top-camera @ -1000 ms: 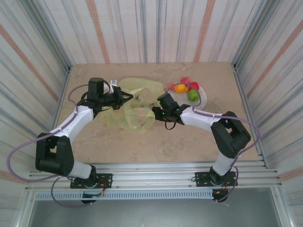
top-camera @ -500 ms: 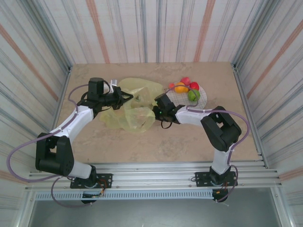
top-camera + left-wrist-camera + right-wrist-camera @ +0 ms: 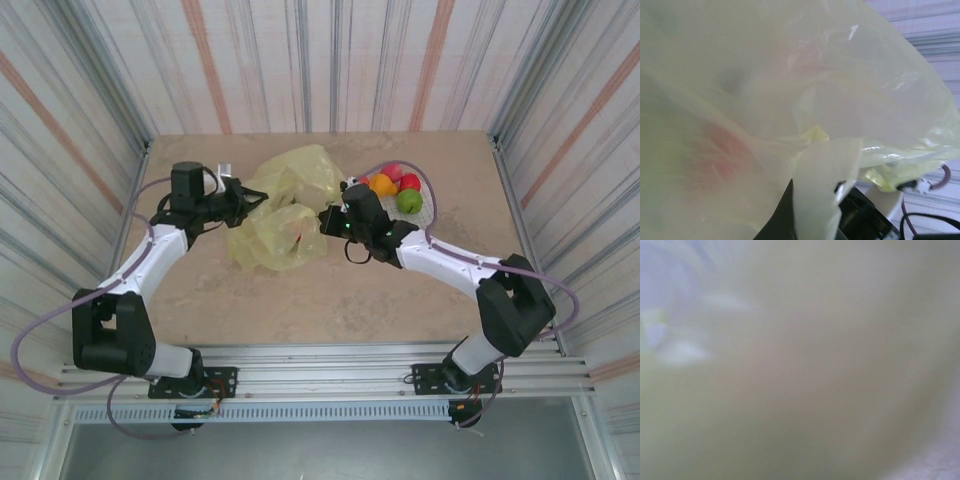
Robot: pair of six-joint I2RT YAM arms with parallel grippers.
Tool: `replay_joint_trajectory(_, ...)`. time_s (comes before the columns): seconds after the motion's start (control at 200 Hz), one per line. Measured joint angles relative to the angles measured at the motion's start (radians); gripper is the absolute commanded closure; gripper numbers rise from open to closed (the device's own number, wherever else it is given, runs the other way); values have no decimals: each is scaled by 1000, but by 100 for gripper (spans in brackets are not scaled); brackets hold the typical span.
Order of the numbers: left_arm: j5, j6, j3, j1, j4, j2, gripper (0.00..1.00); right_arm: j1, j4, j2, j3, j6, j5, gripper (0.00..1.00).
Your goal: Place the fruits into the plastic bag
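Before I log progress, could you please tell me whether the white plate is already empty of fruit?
No, in the top view an orange fruit, a green fruit and red fruits sit on the white plate.

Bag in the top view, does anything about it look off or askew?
The bag is crumpled into a lump between the left gripper and right gripper, with no open mouth showing. The fruits on the plate look tidy; nothing spilled.
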Motion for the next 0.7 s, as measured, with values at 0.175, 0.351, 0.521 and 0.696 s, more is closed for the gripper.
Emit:
replay_joint_trajectory(0.175, -2, 5, 16, 40, -2, -52, 100, 25, -1, -14, 21, -13, 0, 100)
replay_joint_trajectory(0.351, -6, 18, 56, 56, -13, -90, 100, 40, -23, -27, 21, -31, 1, 100)
replay_joint_trajectory(0.521, -9, 34, 76, 58, -30, -111, 100, 48, -37, -68, 33, -40, 4, 99)
replay_joint_trajectory(0.696, -10, 35, 75, 57, -43, -112, 100, 47, -40, -67, 17, -42, 4, 93)
